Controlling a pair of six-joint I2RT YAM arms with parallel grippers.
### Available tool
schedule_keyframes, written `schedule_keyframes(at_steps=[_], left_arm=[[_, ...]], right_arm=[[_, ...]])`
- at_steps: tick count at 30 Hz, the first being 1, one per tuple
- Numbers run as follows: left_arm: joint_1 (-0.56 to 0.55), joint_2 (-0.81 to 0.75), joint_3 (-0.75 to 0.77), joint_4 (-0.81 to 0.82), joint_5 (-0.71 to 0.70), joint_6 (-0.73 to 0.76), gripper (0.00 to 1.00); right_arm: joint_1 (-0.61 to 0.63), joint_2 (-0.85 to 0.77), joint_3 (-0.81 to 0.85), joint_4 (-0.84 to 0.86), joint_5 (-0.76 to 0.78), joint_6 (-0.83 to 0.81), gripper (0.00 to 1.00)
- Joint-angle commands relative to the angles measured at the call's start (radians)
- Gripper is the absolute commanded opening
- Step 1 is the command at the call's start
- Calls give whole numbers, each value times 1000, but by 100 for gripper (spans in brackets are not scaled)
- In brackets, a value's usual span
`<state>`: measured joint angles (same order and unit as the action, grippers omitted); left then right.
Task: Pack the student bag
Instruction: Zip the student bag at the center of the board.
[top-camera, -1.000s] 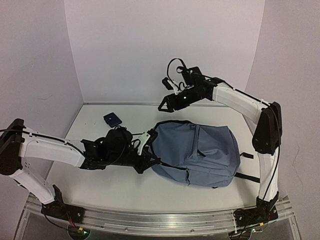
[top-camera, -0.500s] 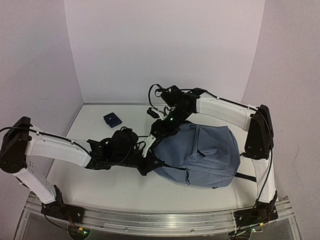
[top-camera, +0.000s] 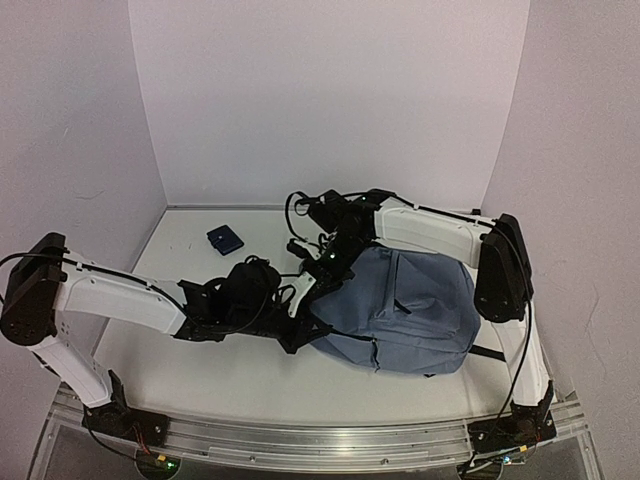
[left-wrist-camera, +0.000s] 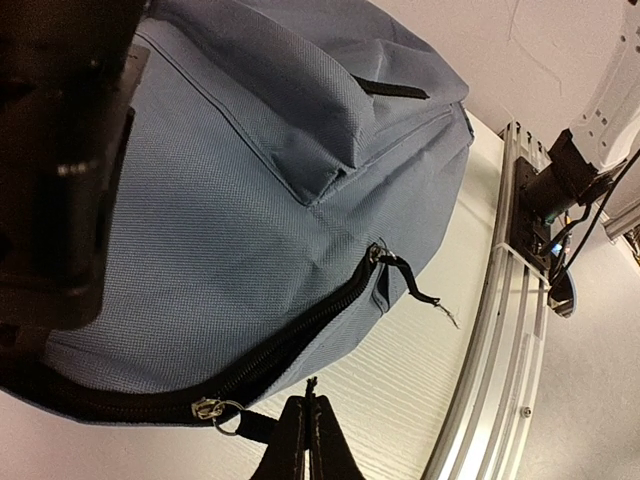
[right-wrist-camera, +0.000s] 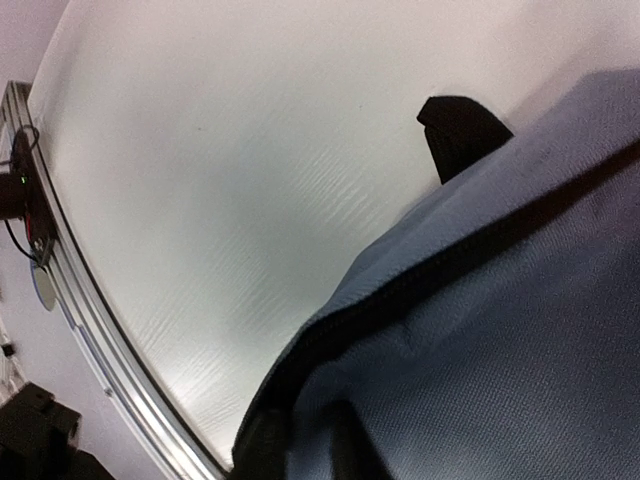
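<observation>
The student bag lies flat on the tabletop, right of centre, front pocket up. The left arm stretches low across from the left, and the left fingers are pressed together at the bag's near-left edge, just beside a zipper pull; its black tab is held between them. The right fingers are pinched on the blue fabric along the zipper seam at the bag's far-left corner. A small dark blue object sits well apart, far left.

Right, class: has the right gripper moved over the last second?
Yes. The right gripper came toward the near edge: it was beyond the blue item, now it is nearer than it, at the bag's left edge.
</observation>
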<state>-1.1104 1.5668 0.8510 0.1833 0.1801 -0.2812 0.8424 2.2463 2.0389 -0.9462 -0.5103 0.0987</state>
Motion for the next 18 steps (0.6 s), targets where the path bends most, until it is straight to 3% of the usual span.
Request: schedule_keyframes(at_steps=[1, 10, 18], left_arm=[[-26, 22, 63, -4, -6, 28, 0], [-67, 44, 77, -10, 9, 36, 0], [-131, 132, 152, 13, 12, 53, 0]], right_arm=[[5, 18, 77, -12, 8, 18, 0], [2, 30, 169, 0, 75, 24, 0], [-9, 82, 225, 62, 28, 107, 0]])
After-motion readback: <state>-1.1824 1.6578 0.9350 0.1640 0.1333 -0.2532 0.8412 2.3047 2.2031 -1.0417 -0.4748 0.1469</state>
